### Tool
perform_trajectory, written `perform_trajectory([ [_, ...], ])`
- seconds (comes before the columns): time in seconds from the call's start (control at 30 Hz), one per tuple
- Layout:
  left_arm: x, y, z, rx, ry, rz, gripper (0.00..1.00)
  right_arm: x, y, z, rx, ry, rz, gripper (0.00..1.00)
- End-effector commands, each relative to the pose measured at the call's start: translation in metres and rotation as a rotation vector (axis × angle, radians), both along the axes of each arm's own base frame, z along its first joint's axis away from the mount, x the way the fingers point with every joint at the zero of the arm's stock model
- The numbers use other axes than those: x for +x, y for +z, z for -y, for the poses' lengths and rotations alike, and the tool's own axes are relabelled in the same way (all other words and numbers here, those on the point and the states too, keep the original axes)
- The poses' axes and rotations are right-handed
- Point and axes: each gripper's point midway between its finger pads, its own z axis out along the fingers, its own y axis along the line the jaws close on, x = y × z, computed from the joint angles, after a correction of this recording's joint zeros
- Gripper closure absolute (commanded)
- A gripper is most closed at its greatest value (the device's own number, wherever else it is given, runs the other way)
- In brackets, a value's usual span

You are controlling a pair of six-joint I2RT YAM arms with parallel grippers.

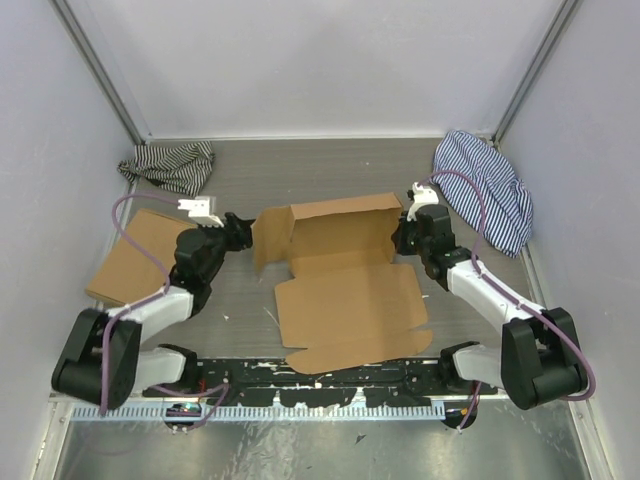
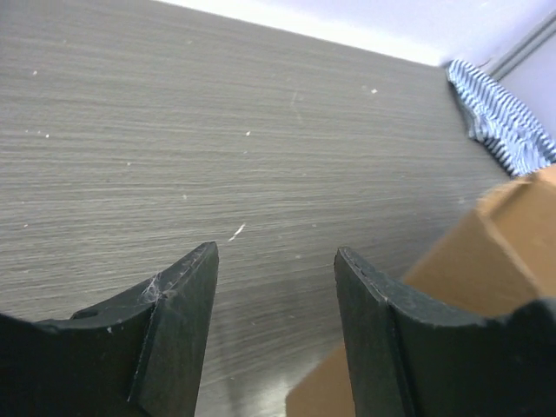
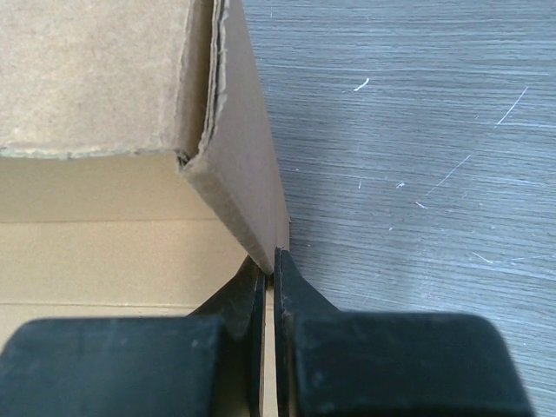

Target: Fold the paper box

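paper box [image 1: 345,300]: centre of the table [image 1: 330,165]; far half has back and side walls standing, lid panel lies flat toward the table's near edge
handling (judged): light, thin cardboard; stiff across panels, gives easily at creases; edges would crush or tear under a hard pinch, and the sheet may slide on the table
where to hold (judged): wall edges near the corners, not mid-panel; keep one side pinned while the other is folded
right gripper [image 3: 268,261]: jaws closed tight on the box's right wall, at its near end
left gripper [image 2: 276,261]: jaws apart, nothing between them; box's left flap just beside it
flat box [image 1: 135,258]: table's left side
striped cloths [image 1: 172,165]: table's far corners
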Motion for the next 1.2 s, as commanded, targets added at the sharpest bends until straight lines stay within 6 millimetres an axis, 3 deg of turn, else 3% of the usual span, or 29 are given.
perform_trajectory([
  [0.0,-0.03,0.018,0.016,-0.042,-0.087,0.019,0.37,0.014,0.026,-0.009,0.049,0.015,0.067,0.99],
  [0.2,-0.047,0.014,0.049,0.043,-0.191,0.018,0.36,0.009,0.025,-0.012,0.069,0.032,0.07,0.99],
  [0.47,-0.051,0.012,0.071,0.036,-0.26,0.007,0.36,0.006,0.027,-0.013,0.071,0.041,0.071,0.99],
  [0.7,-0.07,0.025,0.088,0.032,-0.323,0.017,0.37,0.005,0.027,-0.014,0.075,0.046,0.068,0.99],
  [0.93,-0.092,0.02,0.086,0.057,-0.334,-0.031,0.37,0.005,0.026,-0.014,0.075,0.046,0.066,0.99],
  [1.17,-0.097,0.008,0.086,0.052,-0.339,-0.05,0.37,0.005,0.026,-0.017,0.086,0.056,0.065,0.99],
])
